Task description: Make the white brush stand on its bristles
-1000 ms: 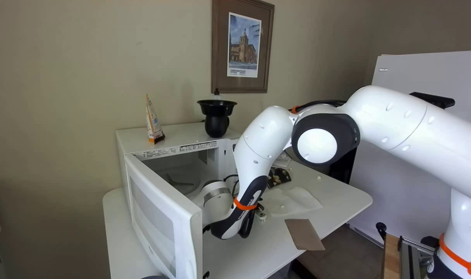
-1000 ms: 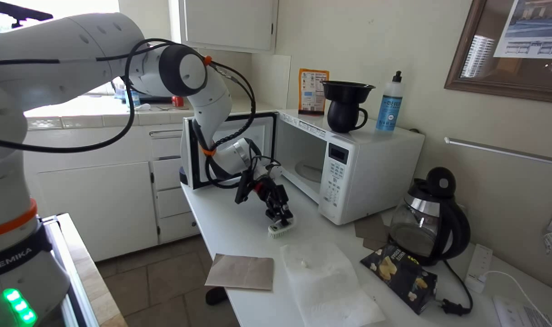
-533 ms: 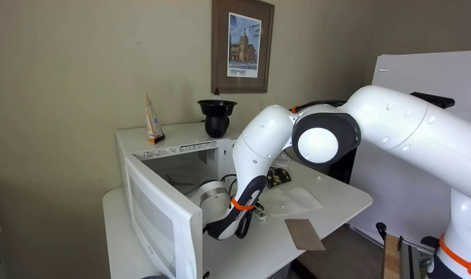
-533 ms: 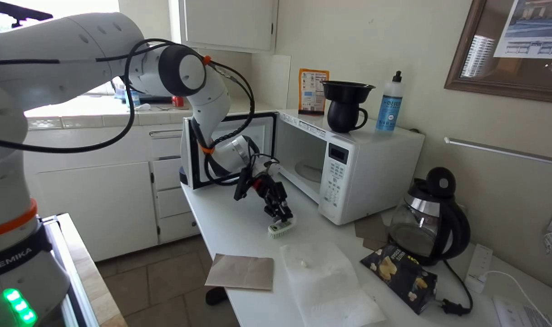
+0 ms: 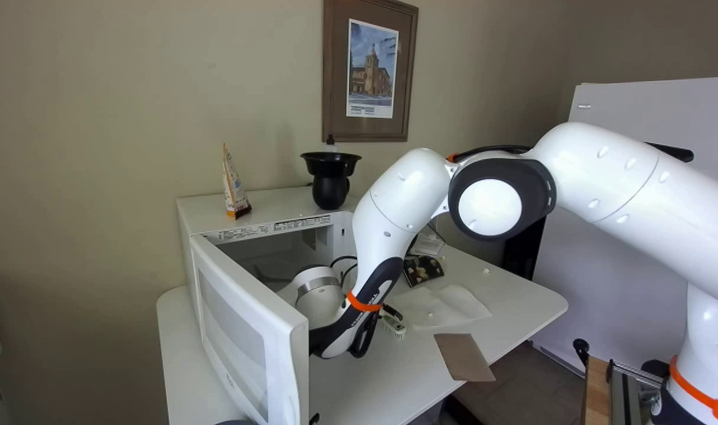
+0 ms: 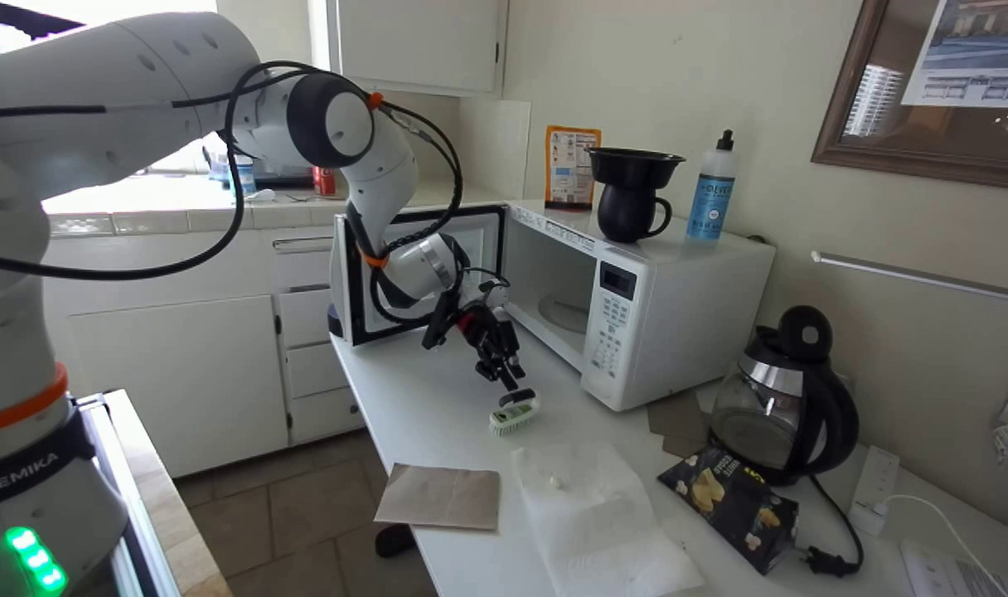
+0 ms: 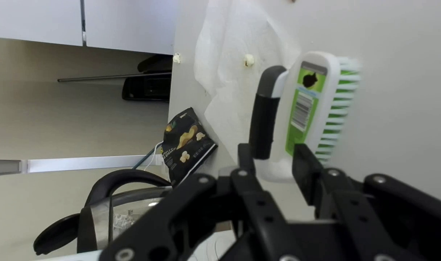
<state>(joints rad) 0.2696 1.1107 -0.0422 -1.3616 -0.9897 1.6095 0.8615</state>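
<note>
Released: my end effector (image 7: 274, 154) is empty, fingers (image 7: 304, 168) apart, nothing clasped between them.

Change over the last second: fingertips were over the top of the white scrub brush (image 7: 304, 116); I have since drawn up and back, and in an exterior view its black handle (image 6: 518, 396) now shows plainly below me. Gap between nearest fingertip and handle too small to judge; very near at least.

Brush itself: no shift I can make out. It rests on the desk (image 6: 438, 406) before the gaping microwave (image 6: 670, 307), just short of the white paper sheet (image 6: 591, 514) and apart from it; brown cardboard piece (image 6: 442, 496) farther off.

Attitude of the brush: handle uppermost, bristles (image 6: 511, 429) lowermost against the desk, in both exterior views. Wrist view is rolled, the glass electric kettle (image 7: 133, 210) lying sideways, so up runs toward the left there; handle left, bristles right, which agrees. Nothing visible props it.

Meaning, as I read it: the brush stands on its bristles without my hold, so the goal looks met and this is the retreat. Bristles are slightly blurred in the wrist view; my own motion or a small rocking, cannot tell.

Next calls for a clean lift away, no second grasp. Main hazard, I judge: a trailing fingertip snagging the handle and tipping the brush onto its side. Worth a look at its balance once I am well clear.
</note>
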